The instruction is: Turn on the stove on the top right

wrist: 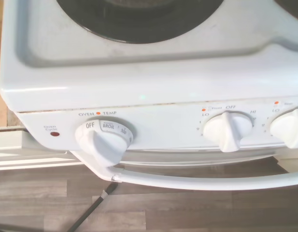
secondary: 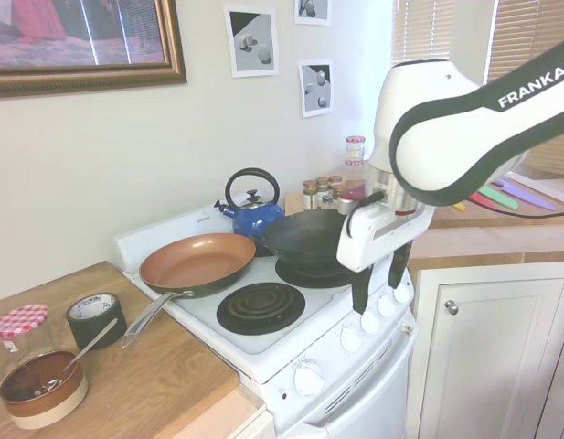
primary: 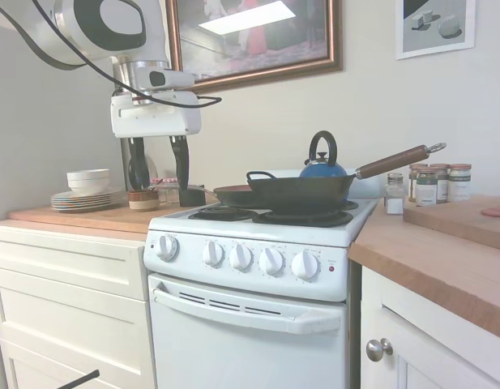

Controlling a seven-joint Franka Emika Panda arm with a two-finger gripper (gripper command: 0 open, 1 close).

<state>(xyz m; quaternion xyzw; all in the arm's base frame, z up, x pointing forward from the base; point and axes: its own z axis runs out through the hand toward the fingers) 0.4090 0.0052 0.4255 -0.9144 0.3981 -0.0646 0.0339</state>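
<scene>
The stove is a narrow white range with five round white knobs across its front panel. A small red light glows dark at the panel's right end. My gripper hangs open, fingers pointing down, out in front of the panel and above knob height. It touches nothing. From the other side the gripper overlaps the right-hand knobs. The wrist view shows the oven knob pointing at OFF and a burner knob beside it.
A black wok with a long handle sits on the right burners, a blue kettle behind it. A copper pan covers the back left burner. Spice jars, stacked plates and a bowl with a spoon stand on the counters.
</scene>
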